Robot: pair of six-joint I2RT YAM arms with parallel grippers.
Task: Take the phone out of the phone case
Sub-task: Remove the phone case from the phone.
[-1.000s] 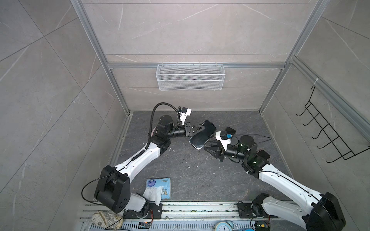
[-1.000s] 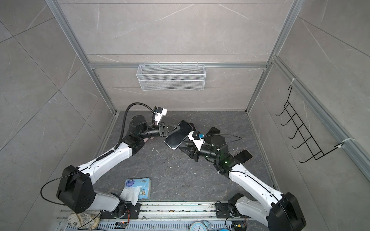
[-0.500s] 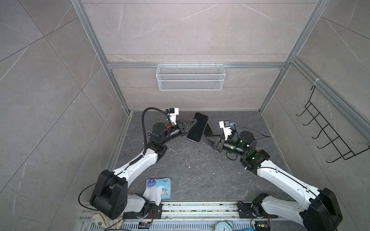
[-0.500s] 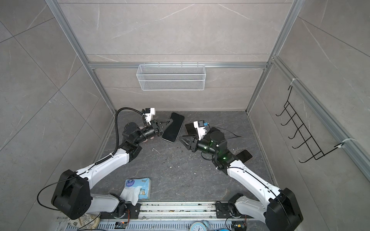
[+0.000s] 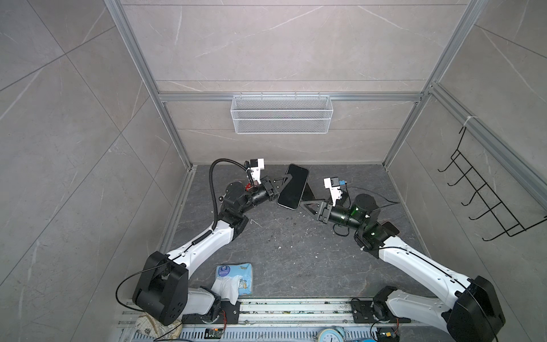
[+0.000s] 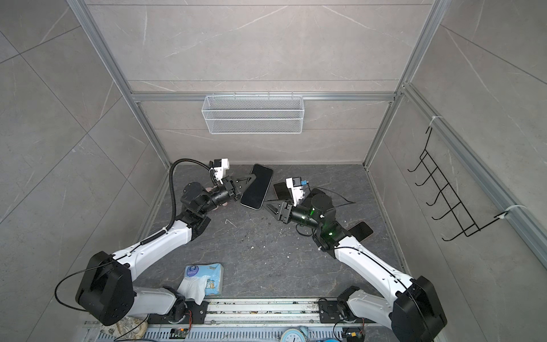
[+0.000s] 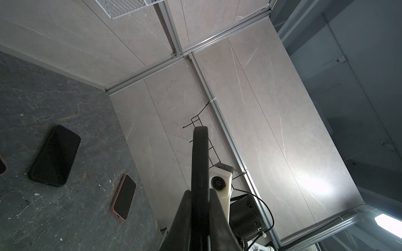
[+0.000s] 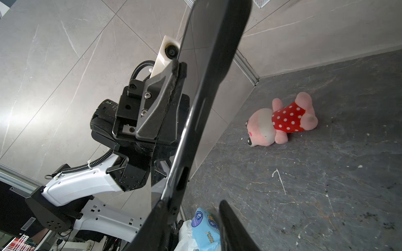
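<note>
Nearest, at 7 o'clock on the tabletop (image 5: 296, 260), lay one tissue pack (image 5: 235, 278). Two arms reached in from the front rail.

The left tool (image 5: 284, 185) was clamped tight on one phone (image 5: 293, 186), gripping its 9 o'clock edge. It held the phone clear of the tabletop near 12 o'clock, screen up. From the right wrist view, the phone sat in its black phone case (image 8: 195, 117).

The right tool (image 5: 305, 205) stood at the phone's 5 o'clock end. Its jaws were partly apart, with one finger at the case's corner and the other clear of it.

Two more handsets lay flat. One was a black handset (image 7: 54, 155). The other, a pink-rimmed handset (image 7: 123, 196), was close to the 3 o'clock wall. A sliver at that picture's edge was too cut off to name.

One plush toy (image 8: 282, 119) lay on its side toward 10 o'clock. One wire basket (image 5: 281, 114) hung on the 12 o'clock wall, and one hook rack (image 5: 488, 201) on the 3 o'clock wall.

A second before, the phone had slanted toward 2 o'clock and the right tool had sat lower. Now the phone pointed nearer 12, and the right tool had risen to its end. The left grip had stayed.
</note>
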